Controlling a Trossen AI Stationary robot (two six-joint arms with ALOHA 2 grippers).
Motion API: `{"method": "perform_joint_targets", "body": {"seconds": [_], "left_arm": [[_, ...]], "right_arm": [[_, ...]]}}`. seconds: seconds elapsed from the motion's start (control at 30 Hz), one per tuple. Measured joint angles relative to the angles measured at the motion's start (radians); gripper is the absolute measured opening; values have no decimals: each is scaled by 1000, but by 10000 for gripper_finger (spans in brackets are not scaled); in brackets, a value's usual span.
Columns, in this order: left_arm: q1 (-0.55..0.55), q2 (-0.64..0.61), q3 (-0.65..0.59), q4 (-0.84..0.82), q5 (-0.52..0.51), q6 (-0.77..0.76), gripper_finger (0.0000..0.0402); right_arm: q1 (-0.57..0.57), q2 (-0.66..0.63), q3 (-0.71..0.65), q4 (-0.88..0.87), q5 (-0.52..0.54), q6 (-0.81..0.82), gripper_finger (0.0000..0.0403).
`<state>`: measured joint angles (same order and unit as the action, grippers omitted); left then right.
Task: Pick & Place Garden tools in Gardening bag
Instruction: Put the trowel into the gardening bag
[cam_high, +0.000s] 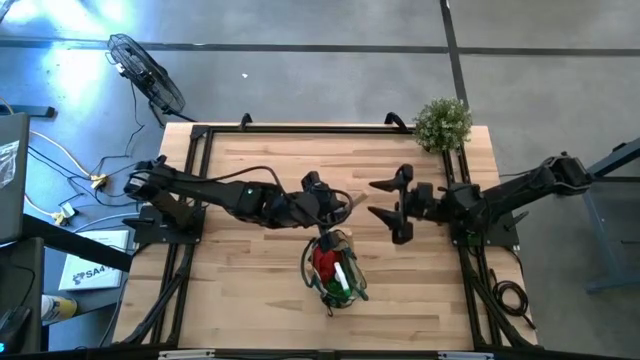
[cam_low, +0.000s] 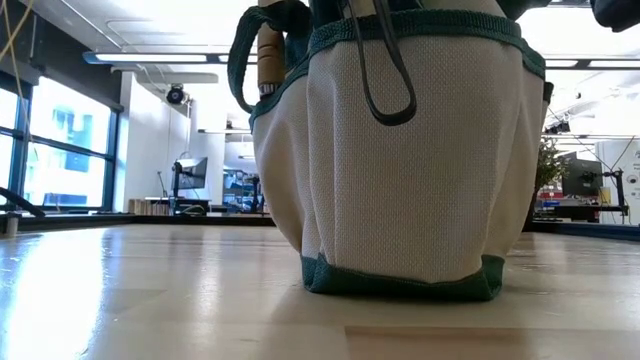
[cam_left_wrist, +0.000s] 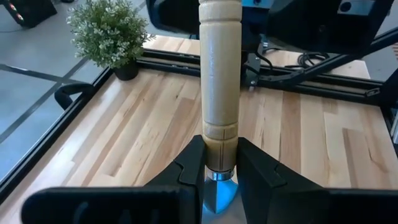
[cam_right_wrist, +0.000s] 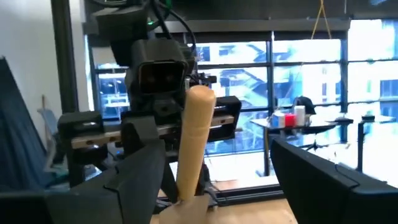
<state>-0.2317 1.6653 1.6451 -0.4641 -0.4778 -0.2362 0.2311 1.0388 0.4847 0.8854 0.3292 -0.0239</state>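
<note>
The gardening bag (cam_high: 333, 265) (cam_low: 400, 170) stands on its base near the table's front middle. A red piece (cam_high: 322, 262) and a green-and-white item (cam_high: 340, 278) are inside it. Above the table's middle, my left gripper (cam_high: 333, 206) (cam_left_wrist: 217, 158) is shut on a garden tool with a pale wooden handle (cam_left_wrist: 217, 74) (cam_right_wrist: 194, 143). The handle's free end points toward my right gripper (cam_high: 376, 200) (cam_right_wrist: 230, 186). That gripper stands open just to the right, facing the handle, and in the high view it is apart from the handle. My left gripper pinches the handle's end next to the metal collar (cam_left_wrist: 219, 146) between its two fingers. The fingers slant down from the table's left, at an angle to the handle. The tool is lifted clear of the table, handle pointing right. Its metal end (cam_left_wrist: 217, 194) is mostly hidden behind the fingers.
A bushy potted plant (cam_high: 442, 122) (cam_left_wrist: 109, 31) stands at the far right corner. Another wooden handle (cam_low: 268, 50) sticks up from a pocket of the bag. Black frame rails (cam_high: 200, 200) run along the table's sides. Bare wood lies at the near left and far middle.
</note>
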Motion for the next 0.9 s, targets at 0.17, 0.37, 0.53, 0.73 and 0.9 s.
{"method": "perform_joint_targets", "body": {"seconds": [0.17, 0.37, 0.53, 0.73, 0.9], "left_arm": [[0, 0, 0, 2, 0, 0, 57], [2, 0, 0, 8, 0, 0, 57], [2, 8, 0, 25, 13, -3, 57], [2, 14, 1, 50, 43, 4, 57], [2, 19, 1, 53, 45, 21, 57]], "right_arm": [[-51, 44, 0, 31, -134, 107, 284], [-75, 129, 0, 149, -260, 134, 284], [-76, 162, 12, 199, -260, 126, 284], [-76, 162, 100, 40, -275, 125, 284], [-76, 162, 154, -57, -288, 117, 277]]}}
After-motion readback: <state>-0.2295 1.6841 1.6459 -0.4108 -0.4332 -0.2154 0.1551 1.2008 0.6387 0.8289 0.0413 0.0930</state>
